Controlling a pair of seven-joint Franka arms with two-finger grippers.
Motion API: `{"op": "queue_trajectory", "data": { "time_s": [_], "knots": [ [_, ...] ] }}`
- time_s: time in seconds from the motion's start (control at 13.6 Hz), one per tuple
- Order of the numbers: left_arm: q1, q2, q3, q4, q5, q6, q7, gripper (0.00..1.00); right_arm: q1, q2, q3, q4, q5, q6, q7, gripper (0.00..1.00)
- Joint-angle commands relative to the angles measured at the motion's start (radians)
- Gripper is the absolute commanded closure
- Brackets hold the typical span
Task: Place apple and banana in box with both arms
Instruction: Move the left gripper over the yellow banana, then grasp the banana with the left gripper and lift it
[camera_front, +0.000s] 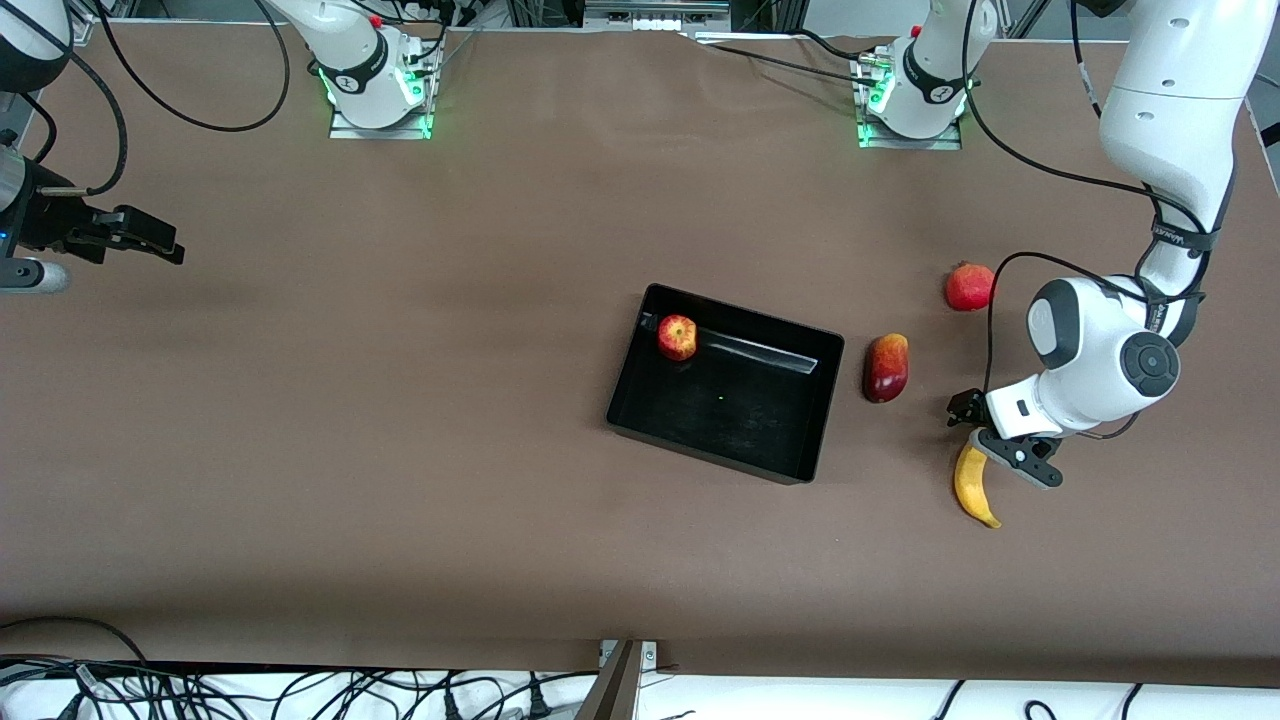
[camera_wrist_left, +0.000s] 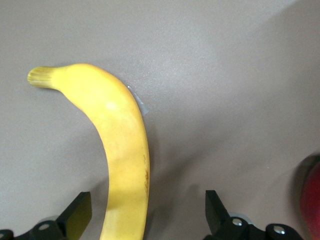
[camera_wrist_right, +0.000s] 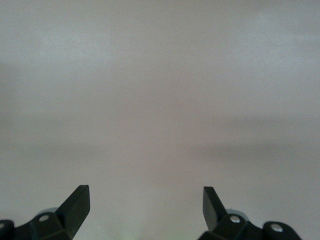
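Note:
The apple (camera_front: 677, 337) lies inside the black box (camera_front: 745, 405), in the corner toward the robots' bases. The banana (camera_front: 975, 487) lies on the table toward the left arm's end, nearer the front camera than the other fruit. My left gripper (camera_front: 992, 435) is low over the banana's end that points toward the bases. It is open, and its fingers straddle the banana (camera_wrist_left: 122, 150) without touching it. The left wrist view shows the left gripper (camera_wrist_left: 147, 210) with a gap on both sides of the fruit. My right gripper (camera_front: 150, 240) waits open and empty at the right arm's end, and the right wrist view (camera_wrist_right: 145, 200) shows only bare table.
A dark-red mango-like fruit (camera_front: 886, 367) lies beside the box toward the left arm's end; its edge shows in the left wrist view (camera_wrist_left: 312, 200). A red pomegranate (camera_front: 969, 287) lies farther from the front camera, near the left arm's wrist.

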Motion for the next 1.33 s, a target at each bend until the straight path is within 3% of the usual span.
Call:
{"op": "queue_trajectory", "data": {
  "time_s": [0.0, 0.15, 0.22, 0.29, 0.37, 0.66, 0.88, 1.25],
  "knots": [
    [-0.008, 0.024, 0.012, 0.006, 0.027, 0.068, 0.010, 0.00, 0.013, 0.011, -0.009, 0.021, -0.010, -0.019, 0.015, 0.00],
    [-0.008, 0.027, 0.015, 0.005, 0.028, 0.069, 0.010, 0.00, 0.013, 0.011, -0.007, 0.021, -0.010, -0.019, 0.015, 0.00],
    [-0.008, 0.025, 0.016, 0.005, 0.034, 0.068, 0.010, 0.51, 0.013, 0.009, -0.007, 0.021, -0.010, -0.019, 0.015, 0.00],
    [-0.008, 0.024, 0.016, 0.005, 0.047, 0.065, 0.010, 0.96, 0.013, 0.011, -0.007, 0.021, -0.008, -0.019, 0.015, 0.00],
    [-0.008, 0.021, 0.016, 0.003, 0.048, 0.062, 0.005, 1.00, 0.013, 0.011, -0.007, 0.021, -0.010, -0.019, 0.017, 0.00],
    [-0.011, -0.043, 0.010, 0.003, 0.050, 0.002, 0.010, 1.00, 0.013, 0.011, -0.007, 0.021, -0.008, -0.020, 0.015, 0.00],
    [-0.045, -0.155, -0.065, 0.006, 0.038, -0.107, 0.030, 1.00, 0.011, 0.011, -0.007, 0.021, -0.008, -0.020, 0.015, 0.00],
    [-0.225, -0.257, -0.103, 0.006, -0.062, -0.142, 0.019, 1.00, 0.011, 0.011, -0.009, 0.020, -0.008, -0.020, 0.012, 0.00]
  ]
}}
